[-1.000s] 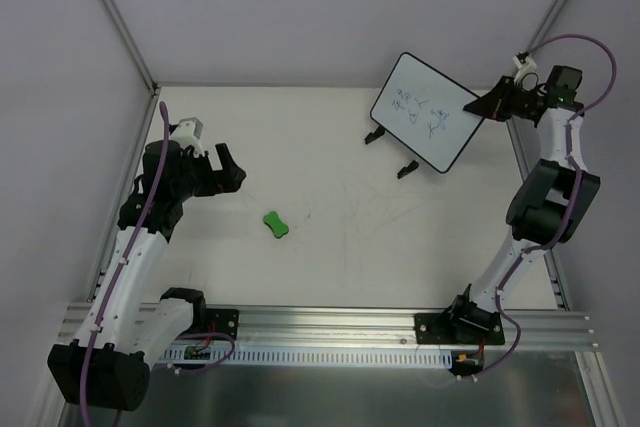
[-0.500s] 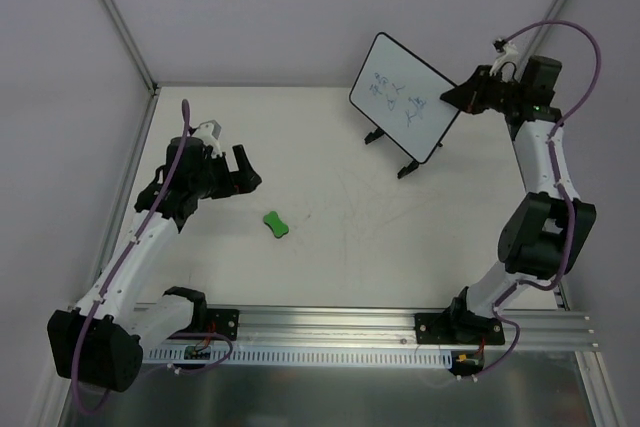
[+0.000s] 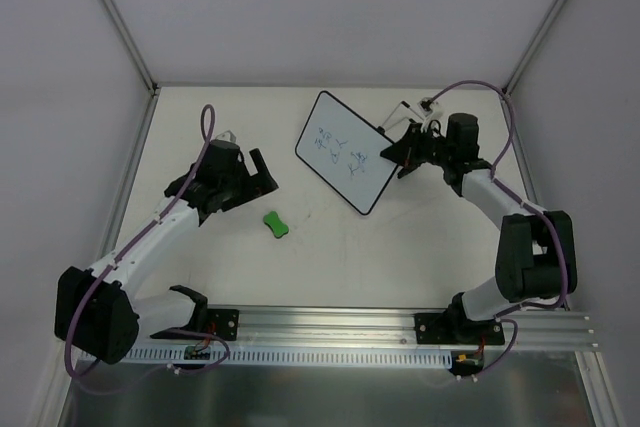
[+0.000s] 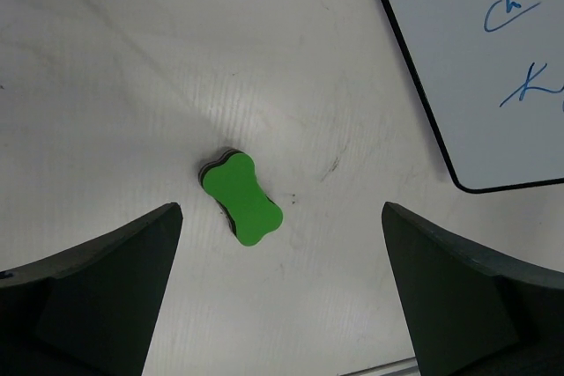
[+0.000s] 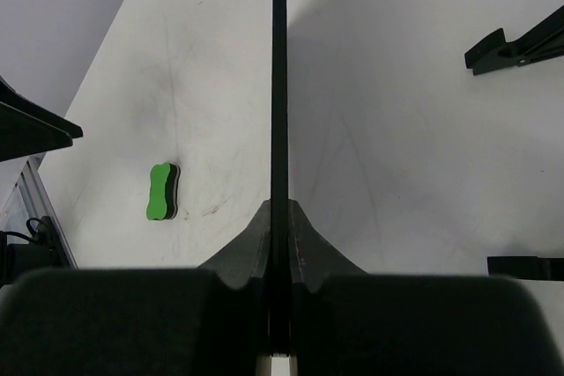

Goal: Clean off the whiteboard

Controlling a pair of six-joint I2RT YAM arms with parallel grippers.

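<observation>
From its base at the near edge the left arm leans forward and toward the middle of the white table. The left gripper points down with its jaws spread wide, gripping nothing, over the small green peanut-shaped eraser, which lies flat on the table. The right arm rises from its base, bends at the elbow and reaches left. The right gripper is clenched on the right edge of the small white rectangular whiteboard with a thin black rim. The whiteboard is held tilted over the far middle of the table. It carries blue scribbles that cannot be read.
</observation>
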